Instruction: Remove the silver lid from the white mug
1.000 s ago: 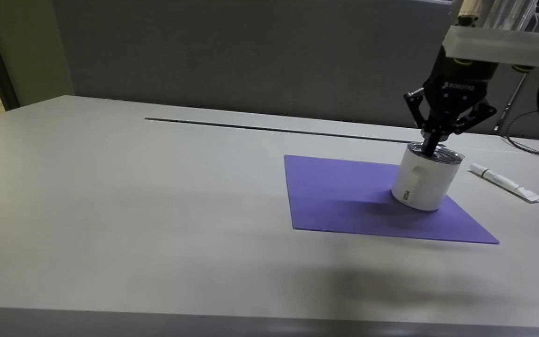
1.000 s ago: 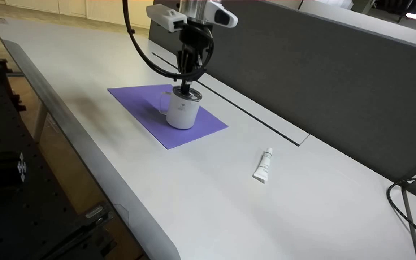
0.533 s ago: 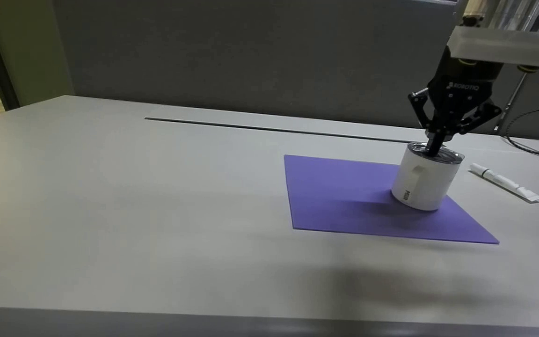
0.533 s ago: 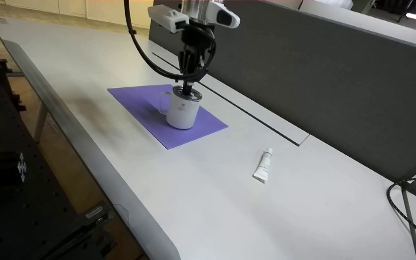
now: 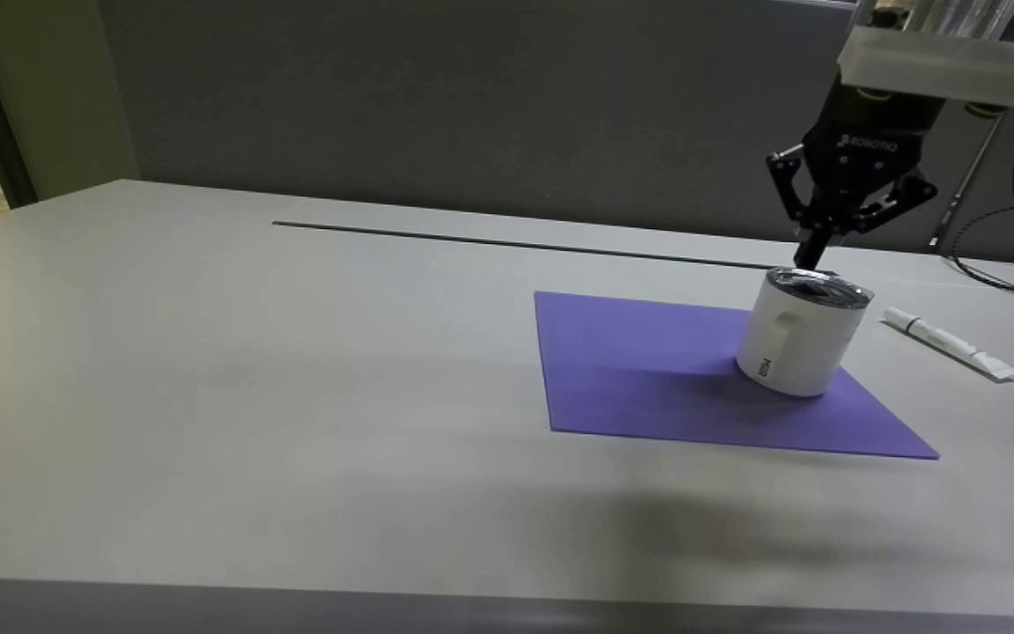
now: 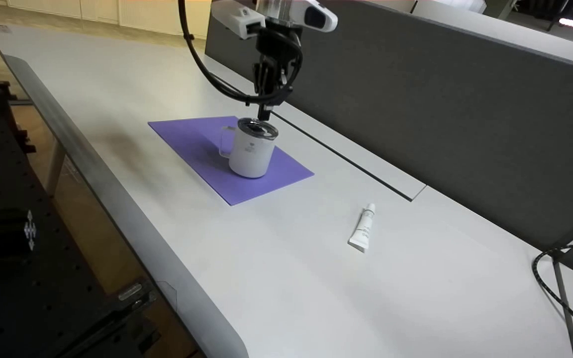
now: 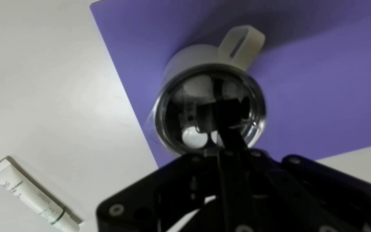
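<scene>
The white mug (image 5: 793, 348) stands upright, also seen in an exterior view (image 6: 250, 156) and the wrist view (image 7: 192, 54). The silver lid (image 5: 824, 289) sits on its rim. It shows in an exterior view (image 6: 258, 130) and, with a shiny dark centre, in the wrist view (image 7: 198, 87). My gripper (image 5: 809, 257) points down with its fingers together and nothing visible between them. In an exterior view its tips (image 6: 264, 115) are just above the lid's far edge. In the wrist view the fingers (image 7: 232, 137) overlap the lid's lower part; I cannot tell if they touch it.
The mug stands on a purple mat (image 5: 639, 361) on the white table (image 5: 252, 396). A white tube (image 5: 947, 342) lies on the table beside the mat, also in the wrist view (image 7: 31, 196). A dark grey panel (image 6: 440, 124) stands along the table's back edge.
My gripper has risen off the lid and shifted towards the back panel, so more of the lid's top shows. The fingers stay together. The mug and lid have not moved.
</scene>
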You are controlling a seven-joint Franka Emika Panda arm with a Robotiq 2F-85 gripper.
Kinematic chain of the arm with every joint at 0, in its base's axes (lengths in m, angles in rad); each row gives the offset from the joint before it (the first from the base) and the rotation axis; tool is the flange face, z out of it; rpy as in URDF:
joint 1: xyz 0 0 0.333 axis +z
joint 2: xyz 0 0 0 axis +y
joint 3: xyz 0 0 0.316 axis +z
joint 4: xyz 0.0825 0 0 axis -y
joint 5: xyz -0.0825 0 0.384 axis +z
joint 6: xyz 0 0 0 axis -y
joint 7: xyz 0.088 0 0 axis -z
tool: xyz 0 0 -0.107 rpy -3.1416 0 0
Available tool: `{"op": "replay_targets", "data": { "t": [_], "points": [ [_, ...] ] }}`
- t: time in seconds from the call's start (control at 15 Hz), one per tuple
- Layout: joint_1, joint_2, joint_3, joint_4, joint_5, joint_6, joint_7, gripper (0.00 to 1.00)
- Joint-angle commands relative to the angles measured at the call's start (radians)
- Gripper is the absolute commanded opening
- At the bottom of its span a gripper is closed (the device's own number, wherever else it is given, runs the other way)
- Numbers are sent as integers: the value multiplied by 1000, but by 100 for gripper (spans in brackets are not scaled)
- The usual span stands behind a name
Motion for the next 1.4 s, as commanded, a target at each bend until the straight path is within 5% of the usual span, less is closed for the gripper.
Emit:
{"op": "replay_targets", "data": {
  "t": [0.0,0.13,0.2,0.6,1.0,1.33],
  "points": [
    [-17,-112,31,33,90,-63,-36,0],
    [-6,-159,18,55,73,-110,-24,0],
    [-2,-181,3,68,23,-162,-8,20],
    [-23,-247,-20,122,-63,-402,-9,62],
    [-48,-245,-43,149,-95,-482,-6,99],
    [-50,-245,-44,126,-104,-482,-21,100]
  ]
}}
